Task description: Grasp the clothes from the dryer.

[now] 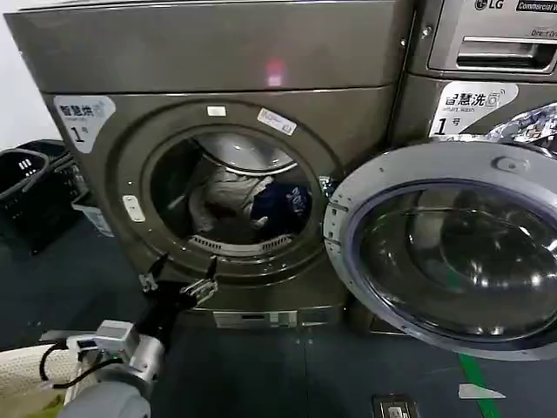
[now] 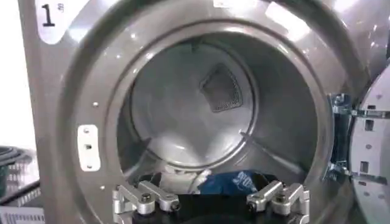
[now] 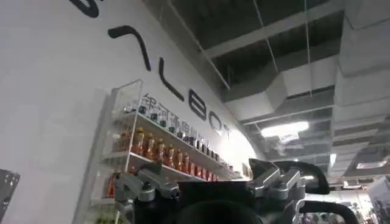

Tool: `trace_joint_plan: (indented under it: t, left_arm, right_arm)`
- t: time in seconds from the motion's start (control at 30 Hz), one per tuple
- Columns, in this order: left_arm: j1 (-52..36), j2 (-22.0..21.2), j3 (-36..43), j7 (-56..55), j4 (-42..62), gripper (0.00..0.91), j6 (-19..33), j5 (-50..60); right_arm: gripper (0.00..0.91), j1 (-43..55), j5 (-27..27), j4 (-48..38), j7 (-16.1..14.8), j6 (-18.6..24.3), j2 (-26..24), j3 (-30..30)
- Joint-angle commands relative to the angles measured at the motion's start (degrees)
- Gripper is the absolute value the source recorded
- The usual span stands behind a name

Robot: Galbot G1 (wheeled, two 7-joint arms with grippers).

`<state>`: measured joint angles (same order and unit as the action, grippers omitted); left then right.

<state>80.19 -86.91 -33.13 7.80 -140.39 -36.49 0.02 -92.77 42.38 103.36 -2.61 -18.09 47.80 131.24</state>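
Note:
The dryer (image 1: 218,61) stands with its round door (image 1: 448,248) swung open to the right. Inside the drum lie the clothes, white cloth (image 1: 228,196) beside a dark navy garment (image 1: 283,202). My left gripper (image 1: 180,277) hovers open and empty just outside the porthole, in front of its lower left rim. In the left wrist view the left gripper (image 2: 210,204) faces into the drum (image 2: 183,103), with the white cloth (image 2: 177,181) and the navy garment (image 2: 234,181) low between its spread fingers (image 2: 146,198), farther in. My right gripper (image 3: 210,185) is parked, open and empty, pointing up toward a ceiling.
A dark laundry basket (image 1: 26,187) stands on the floor left of the dryer. A cream basket (image 1: 26,374) sits by my left arm. A grey machine (image 1: 487,61) adjoins on the right, behind the open door. Green tape (image 1: 474,374) marks the dark floor.

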Motion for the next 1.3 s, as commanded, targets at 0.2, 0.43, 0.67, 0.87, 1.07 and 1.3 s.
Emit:
trace_joint_plan:
  t: [0.2, 0.43, 0.67, 0.87, 1.07, 1.3]
  left_arm:
    - [-0.04, -0.12, 0.03, 0.15, 0.10, 0.907, 0.01, -0.05]
    - [-0.03, -0.11, -0.06, 0.23, 0.13, 0.907, -0.01, -0.04]
    - [-0.27, 0.11, 0.02, 0.36, 0.07, 0.907, -0.04, -0.15]
    - [-0.21, 0.18, -0.05, 0.41, -0.04, 0.907, -0.01, -0.15]
    - [0.07, 0.53, -0.14, 0.54, -0.44, 0.907, 0.22, -0.33]
    - [-1.46, 0.95, 1.04, 0.05, 0.64, 0.907, 2.50, -2.07]
  right_arm:
    - [0.907, 0.06, -0.05, -0.11, -0.18, 0.04, 0.01, 0.00]
    - [0.907, 0.07, -0.02, -0.28, -0.15, 0.06, 0.01, 0.10]
    - [0.907, -0.28, 0.09, -0.40, -0.21, 0.04, 0.09, 0.64]
    - [0.907, -0.40, 0.11, -0.17, -0.18, 0.09, 0.48, 0.62]
    - [0.907, -1.10, 0.19, 1.01, -0.15, -0.19, 1.23, 1.23]
    - [0.907, -2.27, 0.13, 1.90, 0.20, -0.94, 1.74, 1.93]
